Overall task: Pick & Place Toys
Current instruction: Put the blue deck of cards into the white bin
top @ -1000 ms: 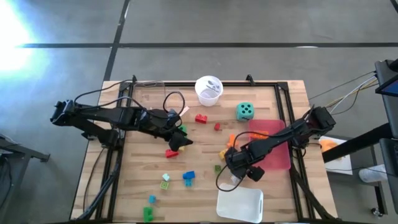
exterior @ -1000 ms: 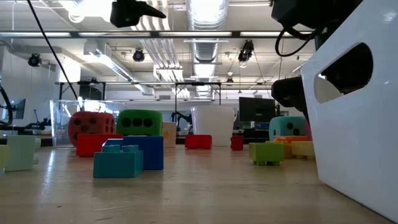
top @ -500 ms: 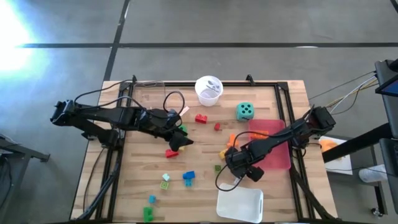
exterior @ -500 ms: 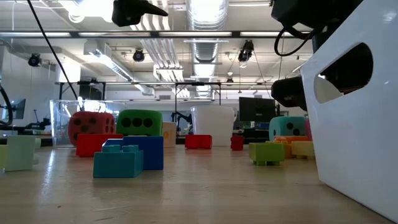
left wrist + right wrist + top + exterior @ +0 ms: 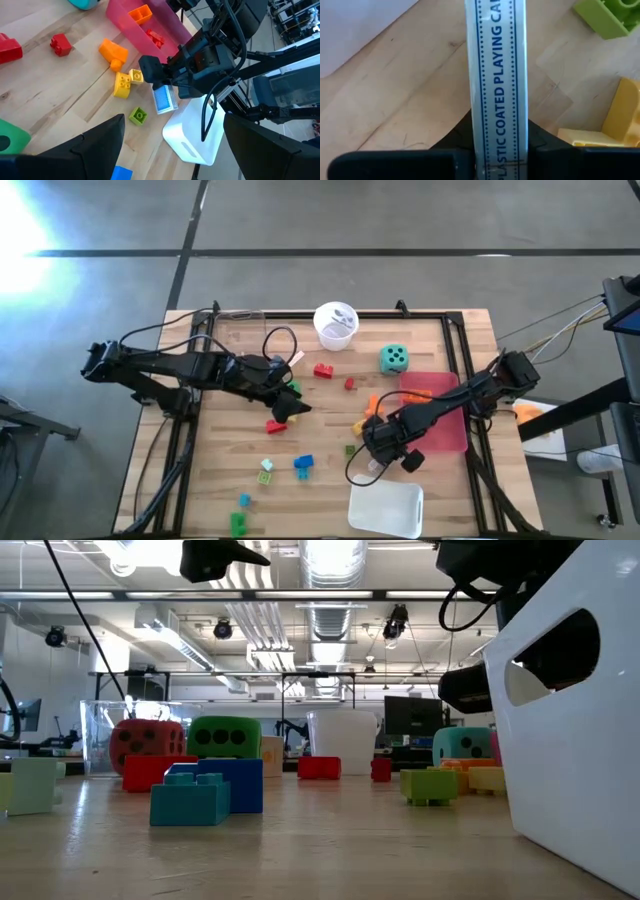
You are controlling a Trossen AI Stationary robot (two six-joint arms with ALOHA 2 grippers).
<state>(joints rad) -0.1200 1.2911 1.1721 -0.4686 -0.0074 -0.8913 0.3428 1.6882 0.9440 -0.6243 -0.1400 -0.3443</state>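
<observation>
Small toys lie scattered on the wooden table: a teal die [image 5: 394,359], red bricks [image 5: 323,370], a blue brick [image 5: 303,465] and yellow bricks [image 5: 123,83]. A green die [image 5: 293,388] sits beside my left gripper [image 5: 296,408], which hovers open at centre left with nothing between its fingers. My right gripper [image 5: 385,452] is at centre right, just beyond the white tray [image 5: 386,508]. It is shut on a blue-and-white pack of playing cards [image 5: 164,98], not on a toy. My right gripper pinches the card pack between its two fingers, which lie on the pack's two broad faces. The narrow printed edge [image 5: 497,100] faces the wrist camera. The fingers slant down from the table's right. Whether the pack's lower end touches the wood, I cannot tell.
A pink bin [image 5: 437,410] holding a few bricks lies right of centre. A white cup [image 5: 336,325] stands at the far edge. A green brick [image 5: 605,20] and a yellow brick [image 5: 625,115] lie close to the card pack. Cables run along both table sides.
My right gripper has shut on the card pack, staying in about the same place by the white tray. The toys have kept their places.
</observation>
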